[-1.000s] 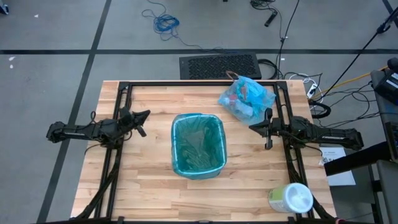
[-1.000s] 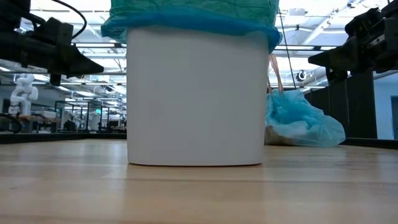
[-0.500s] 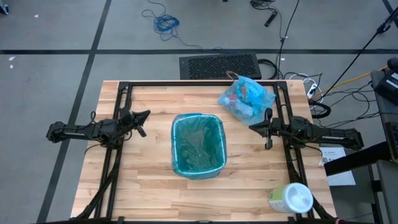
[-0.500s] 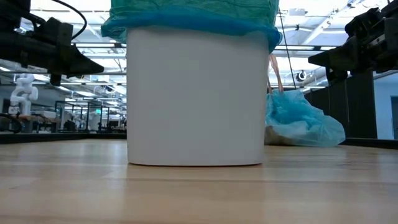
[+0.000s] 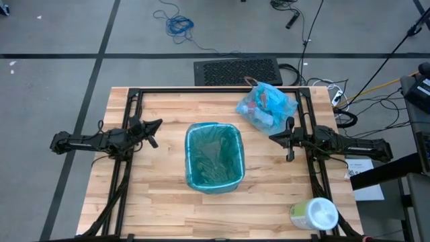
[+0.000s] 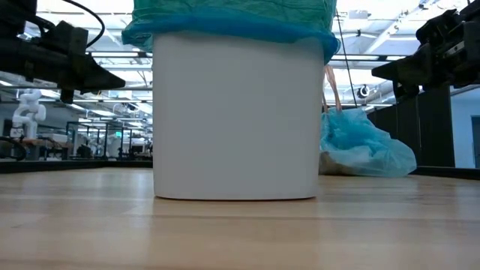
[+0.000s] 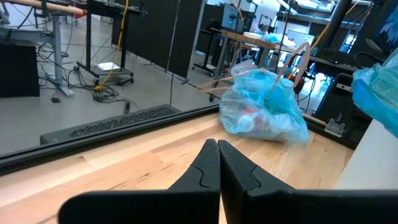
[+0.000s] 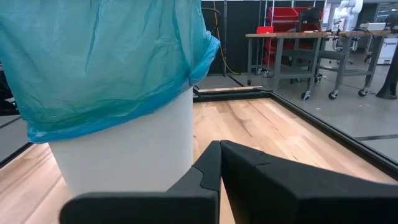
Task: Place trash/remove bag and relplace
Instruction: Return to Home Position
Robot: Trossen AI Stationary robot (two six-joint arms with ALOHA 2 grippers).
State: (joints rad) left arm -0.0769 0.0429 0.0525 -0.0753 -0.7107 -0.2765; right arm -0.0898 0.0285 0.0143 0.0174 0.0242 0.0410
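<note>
My left fingers [image 7: 210,160] and right fingers [image 8: 212,163] were closed, empty, either side of the bin [image 6: 236,120]. I judged its liner [image 5: 213,156], loosely draped, could slip inside.

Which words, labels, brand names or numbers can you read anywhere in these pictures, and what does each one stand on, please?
No text can be read.
Wipes tub: green-and-white label, print too small to read.
Paper sheet off the table's right edge: dark print, too small to read.
White bin: plain wall, no marking.
Light-blue bag: nothing legible through the plastic.
</note>
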